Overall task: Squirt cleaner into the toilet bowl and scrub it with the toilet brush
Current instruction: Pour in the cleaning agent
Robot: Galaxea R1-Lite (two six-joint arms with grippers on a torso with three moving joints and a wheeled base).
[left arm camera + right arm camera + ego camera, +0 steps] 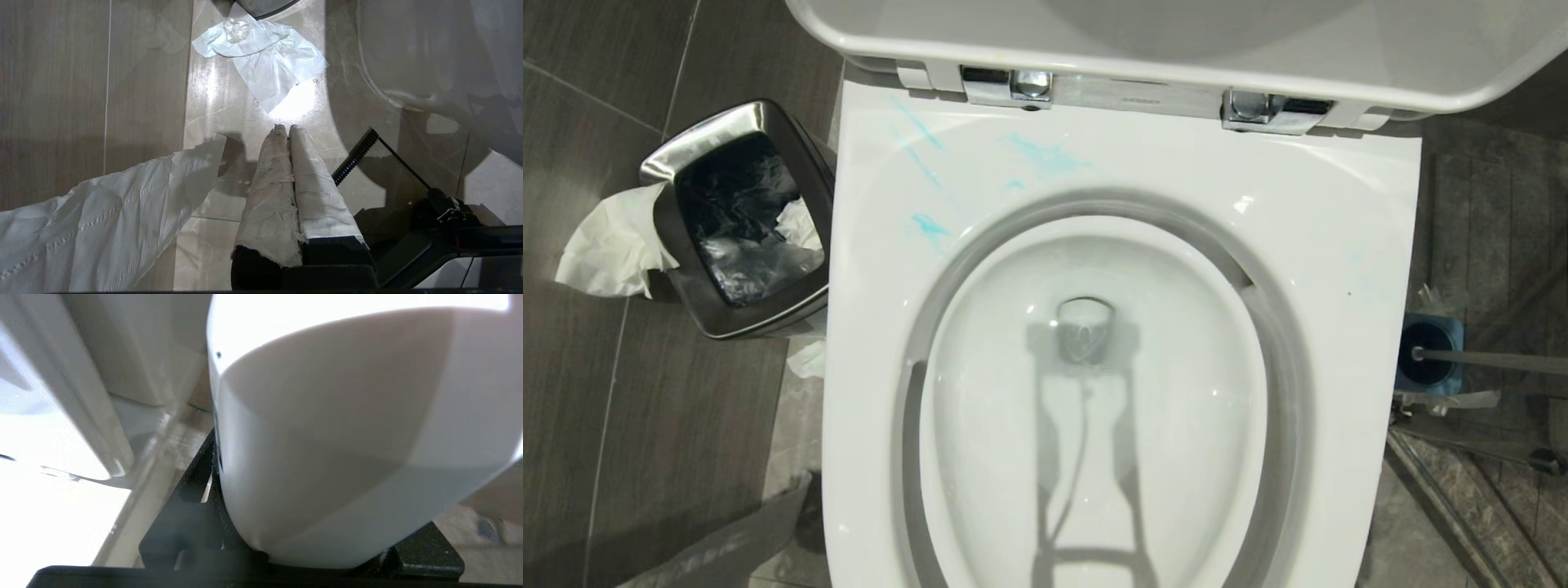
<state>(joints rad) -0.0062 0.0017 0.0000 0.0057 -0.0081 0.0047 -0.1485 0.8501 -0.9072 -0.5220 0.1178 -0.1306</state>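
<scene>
While left fingers (312, 183) tight together over floor (143, 81), right fingers (184, 506) around white container (347, 437).

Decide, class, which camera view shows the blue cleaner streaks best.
The head view: turquoise cleaner streaks lie in plain sight on the toilet bowl rim's rear left part. The left wrist view shows mainly floor and tissue; the right wrist view is filled by a white object. Neither shows cleaner.

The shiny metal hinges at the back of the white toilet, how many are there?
2. One shiny metal hinge sits at the back of the toilet towards the steel waste bin; the other shiny metal hinge sits towards the blue brush holder. The raised lid may hide more.
</scene>
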